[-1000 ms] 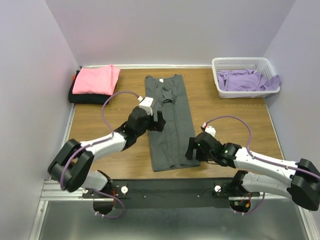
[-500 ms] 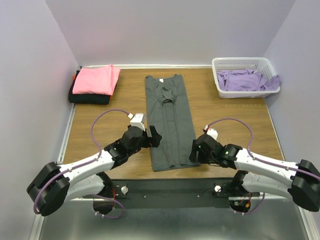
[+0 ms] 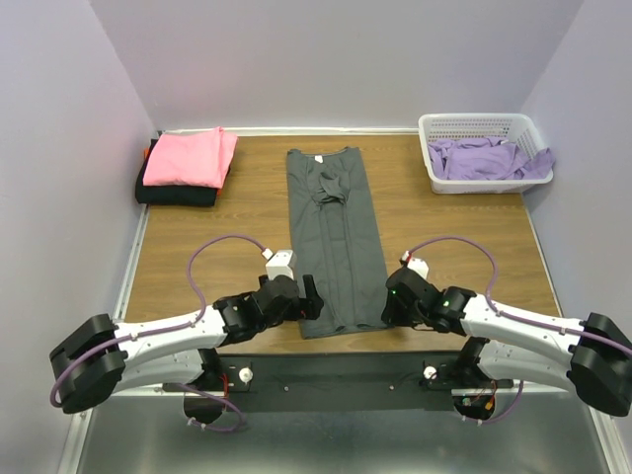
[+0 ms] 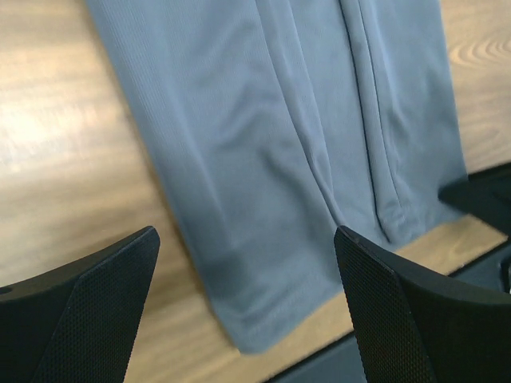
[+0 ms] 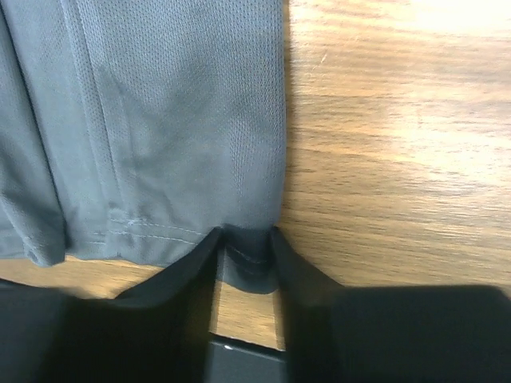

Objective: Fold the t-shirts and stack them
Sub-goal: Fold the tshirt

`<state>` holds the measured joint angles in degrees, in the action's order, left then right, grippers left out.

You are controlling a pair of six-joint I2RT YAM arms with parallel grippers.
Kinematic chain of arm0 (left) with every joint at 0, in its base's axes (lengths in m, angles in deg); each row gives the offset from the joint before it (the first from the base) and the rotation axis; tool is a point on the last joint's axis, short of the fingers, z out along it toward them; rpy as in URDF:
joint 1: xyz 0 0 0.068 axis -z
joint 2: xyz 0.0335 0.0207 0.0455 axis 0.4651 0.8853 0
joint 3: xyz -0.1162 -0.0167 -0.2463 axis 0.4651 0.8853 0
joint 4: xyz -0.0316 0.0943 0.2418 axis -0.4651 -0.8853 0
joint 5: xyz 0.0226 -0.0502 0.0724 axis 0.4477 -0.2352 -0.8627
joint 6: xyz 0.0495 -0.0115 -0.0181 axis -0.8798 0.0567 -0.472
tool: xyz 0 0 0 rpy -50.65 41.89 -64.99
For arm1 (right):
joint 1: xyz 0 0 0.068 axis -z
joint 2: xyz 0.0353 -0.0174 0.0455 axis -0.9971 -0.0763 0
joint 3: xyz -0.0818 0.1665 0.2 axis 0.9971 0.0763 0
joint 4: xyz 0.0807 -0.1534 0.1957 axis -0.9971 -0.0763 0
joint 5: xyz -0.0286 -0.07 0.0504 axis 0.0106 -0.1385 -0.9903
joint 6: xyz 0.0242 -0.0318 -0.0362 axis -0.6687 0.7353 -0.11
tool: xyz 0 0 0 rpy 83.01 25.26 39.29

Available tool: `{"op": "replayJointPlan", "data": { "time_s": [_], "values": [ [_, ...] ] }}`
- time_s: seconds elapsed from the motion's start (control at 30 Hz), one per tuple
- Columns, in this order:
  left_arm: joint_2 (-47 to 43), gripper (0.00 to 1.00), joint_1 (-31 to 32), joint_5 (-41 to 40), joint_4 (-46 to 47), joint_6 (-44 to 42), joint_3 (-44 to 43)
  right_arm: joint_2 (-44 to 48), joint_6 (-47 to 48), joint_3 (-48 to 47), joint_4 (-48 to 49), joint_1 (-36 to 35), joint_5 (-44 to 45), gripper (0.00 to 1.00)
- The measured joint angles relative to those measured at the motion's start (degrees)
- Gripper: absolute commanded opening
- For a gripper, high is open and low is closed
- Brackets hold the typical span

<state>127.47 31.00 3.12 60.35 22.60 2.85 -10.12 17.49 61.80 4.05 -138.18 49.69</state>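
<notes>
The right gripper (image 5: 246, 239) has its two fingers drawn in narrow around the lower right hem corner of the dark charcoal t-shirt (image 3: 331, 237), a small fold of cloth pinched between them; the fingertips themselves are visible on either side of that fold in the right wrist view. The left gripper (image 4: 246, 235) stands wide apart and holds nothing, over the shirt's lower left corner, with only the inner faces of its fingers (image 4: 88, 295) showing and the rest cut off by the frame. The shirt lies as a long narrow strip down the middle of the wooden table (image 3: 444, 237), collar at the top, hem just beside the table's lower edge. Bare wood lies on both sides of it. At upper left a folded pink t-shirt (image 3: 188, 156) covers most of a black t-shirt (image 3: 173, 195). At upper right, crumpled lavender t-shirts (image 3: 489, 158) fill a white lattice basket (image 3: 474, 120), one spilling over its right rim.
</notes>
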Motion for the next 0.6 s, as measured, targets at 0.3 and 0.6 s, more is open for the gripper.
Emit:
{"op": "replayJointPlan", "data": {
  "time_s": [0.3,0.6],
  "values": [
    [-2.7,0.88,7.0,-1.7,-6.6,7.7,0.5,1.3,-0.1,2.2,2.7,0.0,-1.0,0.18],
    [2.2,0.73,11.2,-2.3,-12.0,11.0,-2.4,4.7,-0.1,4.1,2.9,0.0,-1.5,0.19]
  ]
}}
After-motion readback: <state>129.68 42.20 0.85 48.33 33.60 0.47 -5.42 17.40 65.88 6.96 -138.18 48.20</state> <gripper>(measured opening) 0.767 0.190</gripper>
